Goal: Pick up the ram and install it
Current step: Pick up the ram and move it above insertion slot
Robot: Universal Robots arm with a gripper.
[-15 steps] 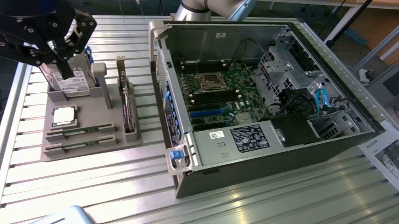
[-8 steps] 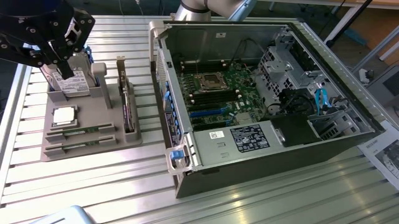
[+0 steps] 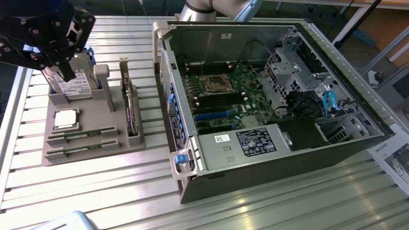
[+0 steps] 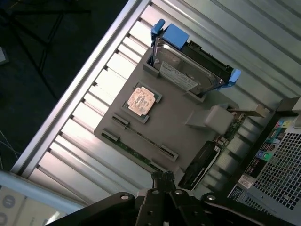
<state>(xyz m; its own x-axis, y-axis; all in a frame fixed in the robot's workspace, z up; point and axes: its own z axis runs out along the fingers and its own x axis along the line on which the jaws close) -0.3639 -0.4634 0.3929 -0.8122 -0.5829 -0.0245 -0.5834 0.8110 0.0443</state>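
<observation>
1. Currently the gripper [image 3: 65,74] [image 4: 162,178] has its fingers pressed together, with nothing between them and nothing held.
2. In the exterior view it hangs in the air at that view's left, over the hard drive [image 3: 75,85] [image 4: 186,70] end of the gray holder [image 3: 96,154] [image 4: 174,117]. I see no contact with anything.
3. The hard drive stands on edge in a slot of the holder, inside a blue carrier [image 4: 176,35], with its white label facing out.
4. The processor chip [image 3: 66,119] [image 4: 141,100], square and silvery, lies flat in a recess of the holder, between the hard drive and the ram.
5. The ram [image 3: 83,134] [image 4: 143,137] is a thin green stick sitting on its long edge in a holder slot, just beside the processor chip and clear of the gripper.
6. The second ram stick [image 3: 82,147] [image 4: 134,151] runs parallel to it in the next slot, at the holder's outer edge.
7. The expansion card [image 3: 131,115] [image 4: 200,162] is dark with a metal bracket and stands upright in a slot on the holder's side nearest the computer case [image 3: 268,170] [image 4: 277,165].
8. The computer case lies on its side with the panel off, on the exterior view's right, just beside the holder.
9. Inside it are the green motherboard [image 3: 236,103], the processor socket [image 3: 216,84] and the power supply [image 3: 255,141] with a black label.
10. Holder and case both rest on a slatted metal table [image 3: 255,206] [image 4: 94,136].
</observation>
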